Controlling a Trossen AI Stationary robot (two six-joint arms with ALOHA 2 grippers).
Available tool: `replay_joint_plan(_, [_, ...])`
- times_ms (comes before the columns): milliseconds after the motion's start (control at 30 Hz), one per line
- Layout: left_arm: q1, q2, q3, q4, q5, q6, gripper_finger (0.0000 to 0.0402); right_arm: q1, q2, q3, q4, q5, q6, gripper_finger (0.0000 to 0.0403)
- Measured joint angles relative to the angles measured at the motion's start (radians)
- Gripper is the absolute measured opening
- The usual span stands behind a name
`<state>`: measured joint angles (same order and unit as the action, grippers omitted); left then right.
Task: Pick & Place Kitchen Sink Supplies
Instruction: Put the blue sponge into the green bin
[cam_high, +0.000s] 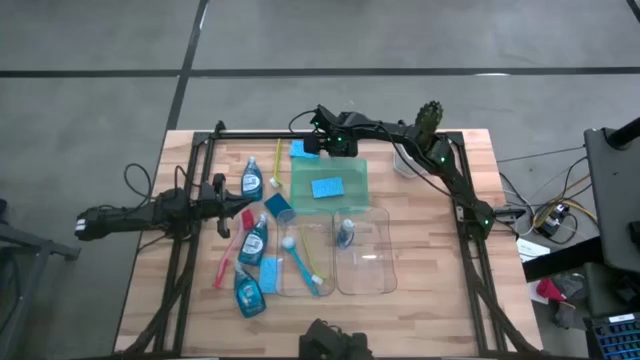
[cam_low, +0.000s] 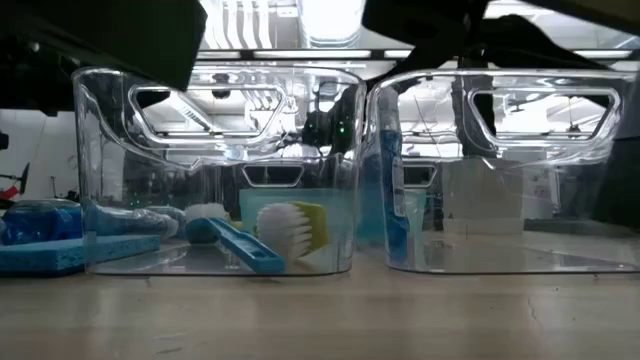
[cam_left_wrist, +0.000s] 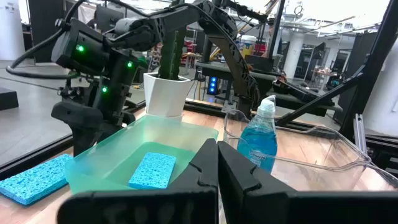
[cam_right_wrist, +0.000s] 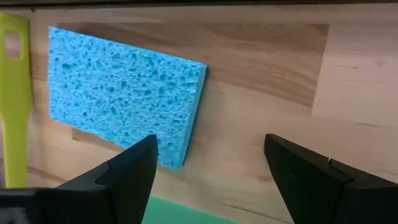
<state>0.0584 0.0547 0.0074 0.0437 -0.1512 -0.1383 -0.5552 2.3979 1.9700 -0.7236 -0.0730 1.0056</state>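
A blue sponge (cam_high: 298, 150) lies flat on the table by the far edge, and it also shows in the right wrist view (cam_right_wrist: 124, 99). My right gripper (cam_high: 318, 142) (cam_right_wrist: 211, 162) is open just above it, its fingers past the sponge's edge, touching nothing. A yellow-green brush (cam_high: 277, 165) (cam_right_wrist: 13, 93) lies beside the sponge. Another sponge (cam_high: 327, 187) (cam_left_wrist: 152, 169) lies in the green tray (cam_high: 355, 170). My left gripper (cam_high: 238, 212) (cam_left_wrist: 217, 168) is shut and holds nothing that I can see, among bottles of blue liquid (cam_high: 252, 178) (cam_high: 253, 238) and a red-pink brush (cam_high: 228, 258).
Two clear bins stand at the near middle: the left one (cam_high: 305, 255) (cam_low: 215, 170) holds brushes, the right one (cam_high: 368, 250) holds a bottle (cam_high: 345, 233) (cam_left_wrist: 258, 140). A cactus in a white pot (cam_high: 425, 125) stands far right. More sponges (cam_high: 268, 272) and a bottle (cam_high: 248, 295) lie near left.
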Motion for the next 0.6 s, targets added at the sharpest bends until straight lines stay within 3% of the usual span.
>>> replay_joint_plan(233, [0.0,0.0,0.0,0.0,0.0,0.0,0.0,-0.004,-0.002,-0.011,0.054,-0.013,0.001,0.0305])
replay_joint_plan(600, [0.0,0.0,0.0,0.0,0.0,0.0,0.0,-0.032,0.001,-0.011,0.115,-0.031,0.021,0.0283])
